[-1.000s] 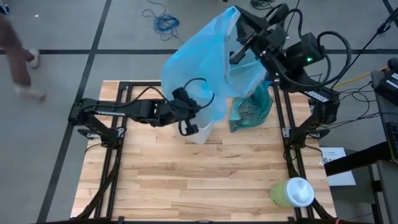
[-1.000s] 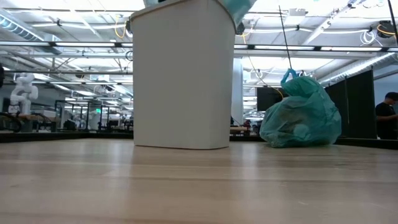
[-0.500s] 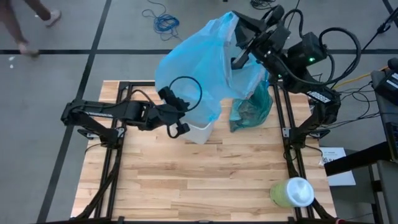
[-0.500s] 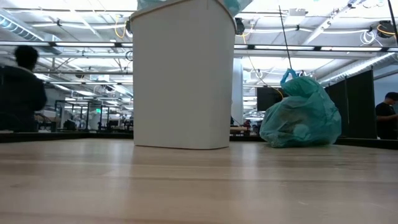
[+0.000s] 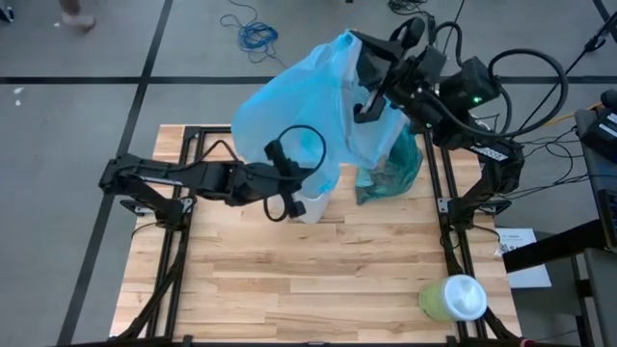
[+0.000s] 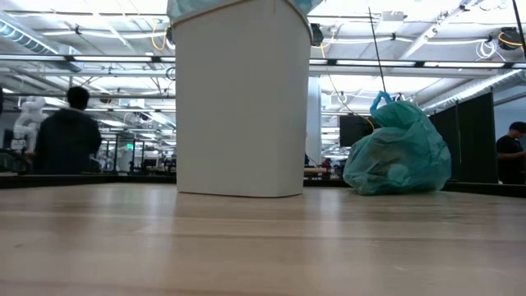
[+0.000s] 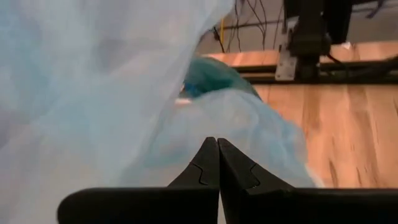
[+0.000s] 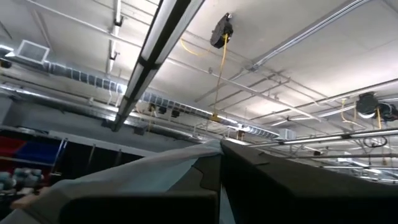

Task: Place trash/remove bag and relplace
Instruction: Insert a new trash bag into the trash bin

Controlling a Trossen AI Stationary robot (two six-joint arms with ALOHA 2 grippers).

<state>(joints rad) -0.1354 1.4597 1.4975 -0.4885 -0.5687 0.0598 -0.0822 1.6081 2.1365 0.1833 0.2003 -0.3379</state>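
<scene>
The wooden table (image 5: 318, 280) carried a white bin (image 6: 241, 99) toward its far edge. A sky-blue bag (image 5: 299, 106) billowed over the bin, covering most of its top, with its lower edge draped at the rim. The right arm (image 5: 463, 106) reached in above the far right corner; the right gripper (image 5: 364, 82) was closed with a fold of the sky-blue bag pinched between its fingers, held high over the bin. The left arm (image 5: 183, 178) extended across the table; the left gripper (image 7: 217, 163) was closed with its fingertips together, pressed against the bag by the bin's near rim; whether plastic lay between them could not be determined. The filled teal-green bag (image 6: 398, 152), tied at its top, sat on the table just beside the bin, on the right arm's side. A pale-green container (image 5: 451, 298) stood well apart at the near right corner.
</scene>
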